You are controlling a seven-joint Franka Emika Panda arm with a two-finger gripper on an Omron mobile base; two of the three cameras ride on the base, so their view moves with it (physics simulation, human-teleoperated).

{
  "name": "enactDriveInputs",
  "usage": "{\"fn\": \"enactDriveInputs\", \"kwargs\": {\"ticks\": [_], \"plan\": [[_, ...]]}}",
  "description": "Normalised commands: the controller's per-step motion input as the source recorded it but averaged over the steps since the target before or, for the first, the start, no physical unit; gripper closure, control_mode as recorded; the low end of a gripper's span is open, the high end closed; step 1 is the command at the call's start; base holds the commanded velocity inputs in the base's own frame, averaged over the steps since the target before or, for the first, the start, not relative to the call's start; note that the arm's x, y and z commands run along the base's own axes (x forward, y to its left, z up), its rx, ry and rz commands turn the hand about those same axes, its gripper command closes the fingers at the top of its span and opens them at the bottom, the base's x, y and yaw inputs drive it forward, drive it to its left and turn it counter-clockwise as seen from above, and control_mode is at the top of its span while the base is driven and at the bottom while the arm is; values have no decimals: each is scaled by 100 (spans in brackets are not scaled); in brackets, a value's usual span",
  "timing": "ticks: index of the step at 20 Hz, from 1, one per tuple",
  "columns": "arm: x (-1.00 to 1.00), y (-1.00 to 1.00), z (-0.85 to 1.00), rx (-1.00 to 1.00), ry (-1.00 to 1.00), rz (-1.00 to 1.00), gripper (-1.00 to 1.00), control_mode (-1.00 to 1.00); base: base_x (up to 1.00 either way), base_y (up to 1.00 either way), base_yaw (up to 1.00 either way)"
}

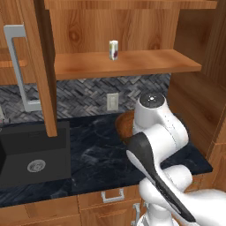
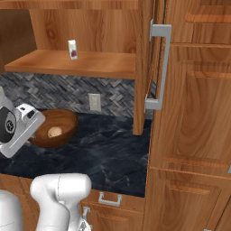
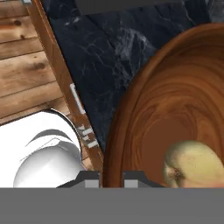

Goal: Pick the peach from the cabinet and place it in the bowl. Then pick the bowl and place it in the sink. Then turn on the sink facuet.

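One step is done: peach [image 3: 192, 162] sits in the bowl [image 3: 175, 100] at my 11 o'clock on the counter [image 2: 113, 149]. I straddle the rim squarely; jaws look closed on it.

The white hand with its gripper [image 2: 32, 135] sits at the near-left rim of the round reddish-brown wooden bowl [image 2: 63, 122]; the small pale peach [image 2: 54, 131] lies inside, just right of it.
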Motion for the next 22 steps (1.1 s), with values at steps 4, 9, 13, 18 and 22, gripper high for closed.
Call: {"fn": "enactDriveInputs", "kwargs": {"ticks": [4,9,13,18,22], "plan": [[-46,-11,74,-1,0,16,100,-100,0,0,0],[-39,-41,44,0,-2,9,100,-100,0,0,0],[-16,-46,2,1,-4,10,100,-100,0,0,0],[-14,-19,0,0,-8,8,100,-100,0,0,0],[-3,-1,0,0,-1,1,100,-100,0,0,0]]}}
